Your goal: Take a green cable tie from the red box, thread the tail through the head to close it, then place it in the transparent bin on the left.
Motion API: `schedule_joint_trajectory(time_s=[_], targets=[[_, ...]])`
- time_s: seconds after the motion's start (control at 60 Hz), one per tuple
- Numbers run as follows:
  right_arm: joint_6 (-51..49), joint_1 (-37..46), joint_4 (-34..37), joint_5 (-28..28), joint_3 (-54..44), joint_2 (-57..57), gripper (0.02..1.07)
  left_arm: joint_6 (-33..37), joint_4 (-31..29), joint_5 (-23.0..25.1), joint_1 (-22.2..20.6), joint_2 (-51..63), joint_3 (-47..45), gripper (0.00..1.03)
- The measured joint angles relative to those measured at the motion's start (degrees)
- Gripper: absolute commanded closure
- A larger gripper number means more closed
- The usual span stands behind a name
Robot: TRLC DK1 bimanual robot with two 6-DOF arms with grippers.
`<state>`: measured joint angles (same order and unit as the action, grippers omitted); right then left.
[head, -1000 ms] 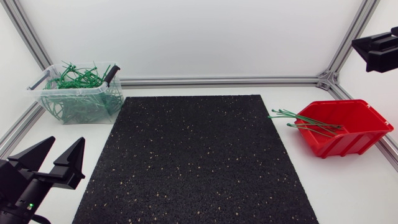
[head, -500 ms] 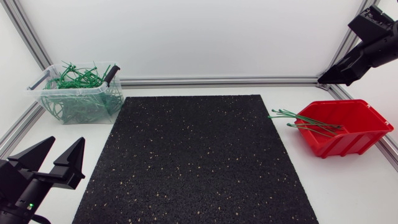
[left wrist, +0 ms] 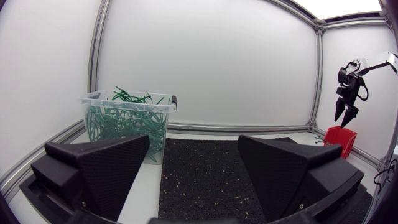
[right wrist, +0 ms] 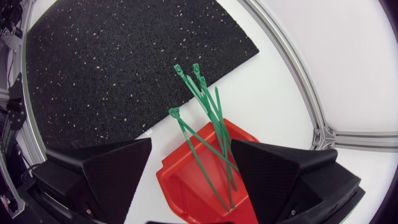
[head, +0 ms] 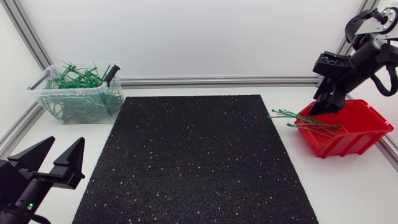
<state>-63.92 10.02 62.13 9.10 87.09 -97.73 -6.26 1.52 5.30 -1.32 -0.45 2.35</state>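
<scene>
Hovering above red box (right wrist: 186, 183), right gripper (right wrist: 191, 148) spread wide; green cable ties (right wrist: 214, 121) below.

My left arm (head: 13, 190) sits low, just off near-left corner of black mat (head: 193, 155). My left claw (head: 67, 143) is wide open, both wedge fingers level, tips pointing along mat's left edge toward its far end. My right arm (head: 373, 53) comes in high, beyond mat's far-right corner, wrist bent downward. My right claw (head: 324, 107) hangs well right of mat, pointing steeply down, fingers spread apart, gripping nothing.
</scene>
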Motion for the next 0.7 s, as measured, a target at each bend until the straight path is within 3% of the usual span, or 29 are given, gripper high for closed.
schedule_joint_trajectory(time_s=[0.283,0.517,0.6,0.7], targets=[[-5.0,-3.4,-9.6,-4.0,-9.9,-0.9,0.48,0.0,0.0,0.0,0.0,0.0,0.0,0.04],[-8.7,-3.6,-15.3,-6.2,-13.4,-1.4,0.48,0.0,0.0,0.0,-0.4,0.0,0.0,0.04],[-9.9,-3.7,-17.5,-6.9,-14.7,-1.7,0.61,0.0,0.0,0.0,-0.4,0.0,0.0,0.04],[-10.8,-4.0,-18.7,-7.4,-16.2,-2.4,0.63,0.0,0.0,0.0,-0.4,0.0,0.0,0.04]])
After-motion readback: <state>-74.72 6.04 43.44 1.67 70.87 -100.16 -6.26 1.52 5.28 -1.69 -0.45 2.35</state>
